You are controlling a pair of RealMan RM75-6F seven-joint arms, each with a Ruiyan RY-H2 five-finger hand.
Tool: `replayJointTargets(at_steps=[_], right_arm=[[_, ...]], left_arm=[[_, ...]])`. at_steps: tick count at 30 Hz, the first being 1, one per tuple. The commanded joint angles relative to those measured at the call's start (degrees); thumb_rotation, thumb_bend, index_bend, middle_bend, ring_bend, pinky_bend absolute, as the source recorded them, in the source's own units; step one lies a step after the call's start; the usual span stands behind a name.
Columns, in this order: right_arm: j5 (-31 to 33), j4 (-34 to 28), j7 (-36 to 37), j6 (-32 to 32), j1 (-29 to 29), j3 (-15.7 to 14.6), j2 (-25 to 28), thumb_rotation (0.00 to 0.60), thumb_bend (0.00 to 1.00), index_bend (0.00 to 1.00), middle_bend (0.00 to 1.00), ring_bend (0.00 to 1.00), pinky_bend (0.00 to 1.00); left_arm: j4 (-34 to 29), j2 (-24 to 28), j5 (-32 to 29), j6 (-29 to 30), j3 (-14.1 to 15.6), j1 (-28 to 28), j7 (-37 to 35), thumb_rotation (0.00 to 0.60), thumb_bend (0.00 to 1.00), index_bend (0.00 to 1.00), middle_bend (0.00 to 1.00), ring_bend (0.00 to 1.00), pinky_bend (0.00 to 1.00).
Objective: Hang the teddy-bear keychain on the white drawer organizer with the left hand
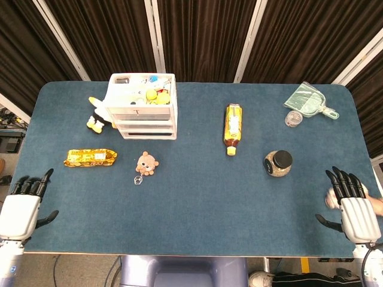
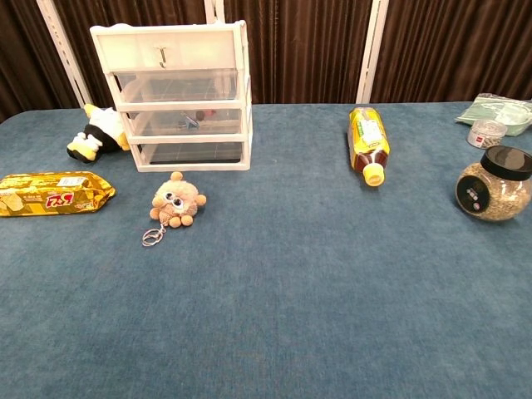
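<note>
From the head view, your left robot hand (image 1: 21, 206) sits at the near left edge of the blue worktop (image 1: 197, 203), fingers spread and holding nothing. Your right robot hand (image 1: 353, 203) rests at the near right edge, fingers likewise apart and empty. The teddy-bear keychain (image 1: 146, 163) lies flat on the worktop, its ring toward you, just in front of the white drawer organizer (image 1: 143, 106) and well apart from both hands. A yellow snack packet (image 1: 91, 157) lies left of the bear; a plush penguin (image 1: 97, 115) leans beside the organizer. A tea bottle (image 1: 233, 128) lies on its side mid-table, with a black-lidded jar (image 1: 278, 162) to its right.

From the chest view, neither hand shows. The keychain (image 2: 175, 204) lies in front of the organizer (image 2: 176, 96), whose 3 drawers are closed.
</note>
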Motion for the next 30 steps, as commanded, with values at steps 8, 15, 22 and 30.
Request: replayJointTargets(at_steps=[8,15,22,30], right_arm=[[-0.09,0.15,0.46,0.20,0.06,0.18,-0.11,0.600,0.00,0.00,0.00,0.00,0.00],[-0.46,0.36,1.63,0.94,-0.17,0.26,0.04,0.600,0.01,0.00,0.00,0.00,0.00],[-0.61,0.58,2.07,1.40,-0.32,0.34,-0.03,0.600,0.01,0.00,0.00,0.00,0.00],[-0.48,0.64,2.59,1.59,-0.32,0.57,-0.16,0.600,0.01,0.00,0.00,0.00,0.00]], left_arm=[[-3.17,-4.45,-9.33,-13.47,-6.07,-10.63,11.25,0.600,0.31,0.40,1.00,0.93,0.79],[-4.67,-10.26,-25.37,-21.33,-9.95,-18.98,22.97,0.600,0.33,0.39,1.00,0.93,0.80],[1.00,-17.72,-33.20,-21.88,-9.94,-24.70,30.18,0.600,0.24,0.40,1.00,0.93,0.80],[8.53,-24.99,-35.98,-22.08,-9.25,-29.03,31.75,0.600,0.24,0.46,1.00,0.93,0.80]])
